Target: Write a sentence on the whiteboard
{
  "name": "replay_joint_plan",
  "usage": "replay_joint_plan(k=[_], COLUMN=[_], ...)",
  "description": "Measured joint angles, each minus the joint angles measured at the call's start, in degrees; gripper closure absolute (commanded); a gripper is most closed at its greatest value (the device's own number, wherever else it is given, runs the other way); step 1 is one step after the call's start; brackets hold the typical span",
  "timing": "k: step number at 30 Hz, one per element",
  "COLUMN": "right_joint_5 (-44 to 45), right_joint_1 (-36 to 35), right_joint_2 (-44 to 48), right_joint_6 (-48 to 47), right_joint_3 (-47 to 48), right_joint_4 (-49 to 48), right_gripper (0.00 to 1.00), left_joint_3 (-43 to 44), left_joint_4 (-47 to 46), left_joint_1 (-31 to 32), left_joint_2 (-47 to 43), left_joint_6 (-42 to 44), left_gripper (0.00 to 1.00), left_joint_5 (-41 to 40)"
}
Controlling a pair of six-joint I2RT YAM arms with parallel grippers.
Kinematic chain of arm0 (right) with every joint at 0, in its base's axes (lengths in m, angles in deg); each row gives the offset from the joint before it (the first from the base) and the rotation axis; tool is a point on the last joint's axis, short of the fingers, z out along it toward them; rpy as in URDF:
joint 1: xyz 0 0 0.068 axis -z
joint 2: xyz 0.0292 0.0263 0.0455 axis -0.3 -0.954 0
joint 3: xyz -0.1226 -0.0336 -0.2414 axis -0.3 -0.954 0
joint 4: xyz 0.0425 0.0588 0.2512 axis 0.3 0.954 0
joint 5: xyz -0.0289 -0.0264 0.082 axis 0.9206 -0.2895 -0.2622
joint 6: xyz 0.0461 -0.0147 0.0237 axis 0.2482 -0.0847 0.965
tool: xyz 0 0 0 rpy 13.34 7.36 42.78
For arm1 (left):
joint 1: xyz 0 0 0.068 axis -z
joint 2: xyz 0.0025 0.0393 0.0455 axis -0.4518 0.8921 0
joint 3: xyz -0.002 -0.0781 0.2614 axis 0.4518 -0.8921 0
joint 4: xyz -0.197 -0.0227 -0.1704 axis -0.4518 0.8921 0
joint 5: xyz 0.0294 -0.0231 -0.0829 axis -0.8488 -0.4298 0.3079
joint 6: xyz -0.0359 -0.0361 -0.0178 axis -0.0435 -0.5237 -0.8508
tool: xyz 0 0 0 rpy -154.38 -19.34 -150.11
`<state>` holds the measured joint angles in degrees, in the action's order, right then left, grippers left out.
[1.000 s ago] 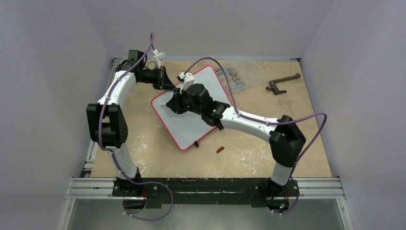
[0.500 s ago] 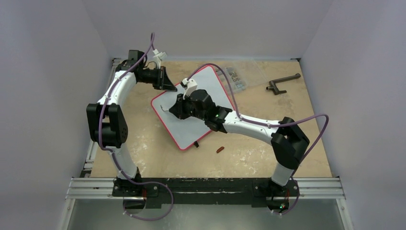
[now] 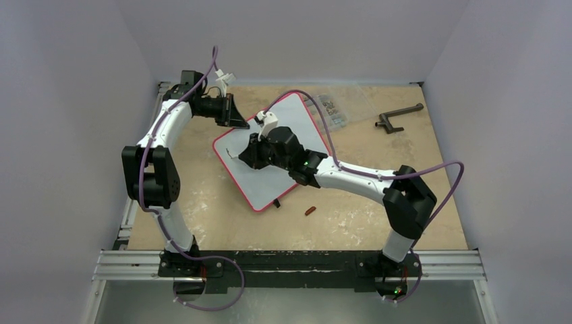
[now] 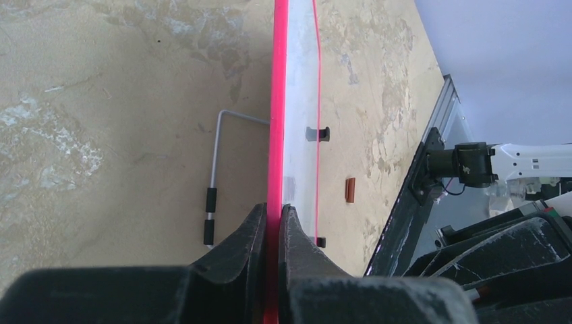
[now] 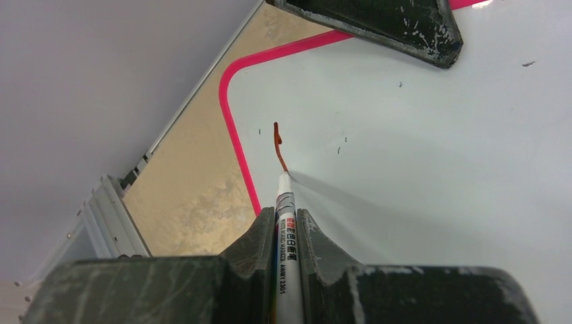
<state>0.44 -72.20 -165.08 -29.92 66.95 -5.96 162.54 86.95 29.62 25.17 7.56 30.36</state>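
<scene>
The whiteboard (image 3: 268, 187) lies tilted on the tan table, white with a thin red rim. My left gripper (image 3: 241, 121) is shut on its far-left rim; in the left wrist view the fingers (image 4: 275, 217) pinch the red edge of the whiteboard (image 4: 297, 101). My right gripper (image 3: 245, 154) is over the board's left part, shut on a white marker (image 5: 285, 202). The marker's tip touches the whiteboard (image 5: 418, 142) near its rounded corner. Of the sentence, only one short curved reddish-brown stroke (image 5: 277, 143) shows, ending at the tip.
A small reddish-brown cap (image 3: 310, 210) lies on the table in front of the board. A clear parts box (image 3: 332, 108) and a dark handle tool (image 3: 398, 116) lie at the back right. A bent wire leg (image 4: 212, 177) sticks out under the board's edge.
The right gripper with the marker has shifted slightly toward the front over the board, mostly in the first half second. The left arm has kept its hold and not moved.
</scene>
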Motion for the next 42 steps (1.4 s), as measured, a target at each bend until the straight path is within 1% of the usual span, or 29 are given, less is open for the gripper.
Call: replay_joint_plan(k=[6,12,20,24,31,36,42], right_joint_5=[0.44,1.2,1.64,2.36,4.26,4.57,4.66], right_joint_1=[-0.02,-0.02,-0.17,-0.28,-0.33,-0.33,-0.33], right_joint_2=[-0.48,-2.82,-3.82,-3.26,0.55,1.55,1.55], right_joint_6=[-0.26,-1.07,-1.22,-1.2,-1.01,-0.59,-0.55], right_joint_3=[3.32,8.0,9.9,8.46,1.55,-0.2,-0.07], right_joint_4=[2.71,3.65,4.72,4.11,4.07,3.65,3.69], right_gripper=[1.0,1.0,1.0,1.0,1.0,1.0,1.0], left_joint_3=[0.0,0.02,0.02,0.02,0.02,0.02,0.11], left_joint_4=[0.52,0.61,0.59,0.57,0.59,0.59,0.61], left_joint_1=[0.31,0.48,0.48,0.48,0.48,0.5,0.57], left_joint_2=[-0.52,-0.74,-0.74,-0.74,-0.74,-0.74,-0.74], left_joint_6=[-0.17,-0.15,-0.02,0.04,0.52,0.81,0.85], left_gripper=[1.0,1.0,1.0,1.0,1.0,1.0,1.0], left_joint_5=[-0.35,-0.85,-1.05,-1.11,-1.16,-1.18,-1.25])
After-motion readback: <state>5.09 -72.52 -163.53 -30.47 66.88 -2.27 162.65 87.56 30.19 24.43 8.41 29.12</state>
